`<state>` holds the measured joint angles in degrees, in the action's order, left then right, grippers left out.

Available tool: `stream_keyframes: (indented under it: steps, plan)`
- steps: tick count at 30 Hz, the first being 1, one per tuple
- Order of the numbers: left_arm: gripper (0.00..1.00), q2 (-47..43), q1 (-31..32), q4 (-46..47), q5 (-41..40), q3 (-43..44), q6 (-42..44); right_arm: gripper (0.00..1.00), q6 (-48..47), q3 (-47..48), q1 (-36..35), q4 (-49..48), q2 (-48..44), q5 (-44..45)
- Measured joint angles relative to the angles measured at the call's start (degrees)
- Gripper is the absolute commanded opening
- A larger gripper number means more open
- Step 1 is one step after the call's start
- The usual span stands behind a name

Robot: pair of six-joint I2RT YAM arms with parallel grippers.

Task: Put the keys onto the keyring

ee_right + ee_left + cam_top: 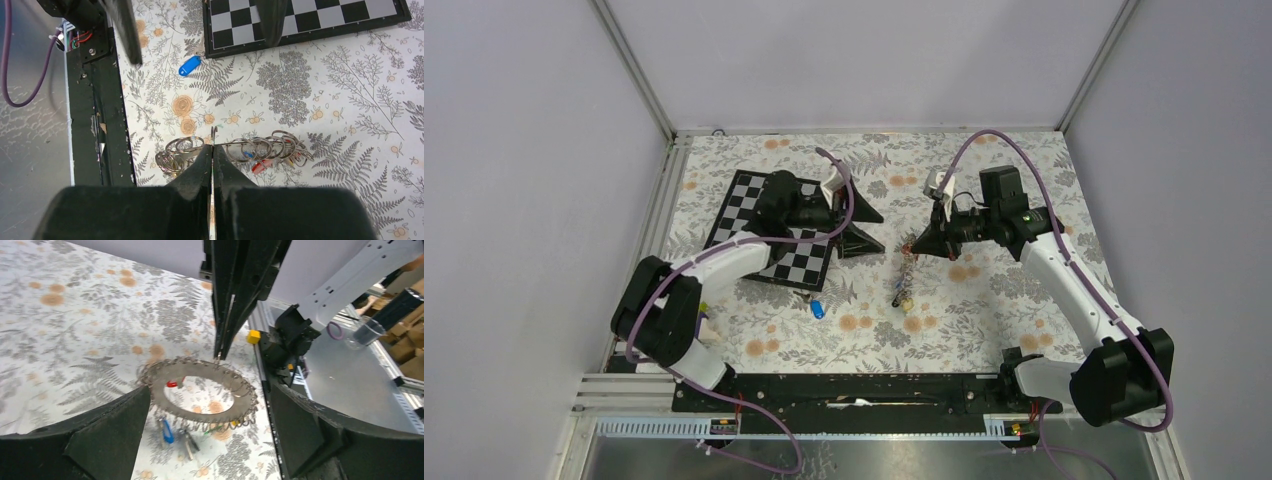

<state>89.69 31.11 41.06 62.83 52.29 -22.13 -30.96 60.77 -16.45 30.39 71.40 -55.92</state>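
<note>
The right gripper (212,150) was pinched shut on the thin edge of the keyring (197,416). It held the loop up off the floral tablecloth (350,90), apparently so the ring hung free and stayed steady for the other arm to work on. The left gripper (869,232) stood with its jaws spread wide and nothing between them. Both fingers were still short of the hanging ring, probably lined up to take it or one of its keys.

No box or tray was in view, so the ring itself served as the holder. Small split rings crowded its rim, and a red key (172,384) and a blue key (168,431) dangled from it. A loose blue key tag (190,65) lay on the cloth near the chessboard (305,20), well apart from the ring, so by my reading it had yet to be added.
</note>
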Motion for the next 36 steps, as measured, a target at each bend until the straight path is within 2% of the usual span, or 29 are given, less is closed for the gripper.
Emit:
stream_keyframes:
  steps: [6, 11, 17, 24, 29, 36]
  plan:
    - [0.99, -3.5, -5.1, -16.7, -0.8, 4.6, 10.9, 0.00, -0.2, 0.1, 0.0, 0.8, -0.2, 1.7]
    - [0.99, -8.2, -8.1, -30.4, -6.5, 7.0, 18.6, 0.00, -0.3, 0.1, 0.0, 1.0, -1.9, 3.0]
    - [0.99, -17.2, -8.7, -47.0, -13.2, 7.0, 29.9, 0.00, -0.3, -2.0, 0.0, -0.4, -7.1, 4.0]
    - [0.99, -25.5, -8.9, -58.2, -17.2, 3.5, 36.3, 0.00, 2.4, -4.6, 0.0, -2.2, -10.9, 4.0]
    - [0.99, -25.7, -8.9, -69.6, -18.7, 3.3, 43.6, 0.00, 2.9, -6.6, 0.0, -3.9, -14.3, 4.0]
    - [0.92, -20.1, -6.9, -83.0, -26.4, 2.9, 51.4, 0.00, 4.4, -12.9, 0.3, -7.2, -16.7, 4.4]
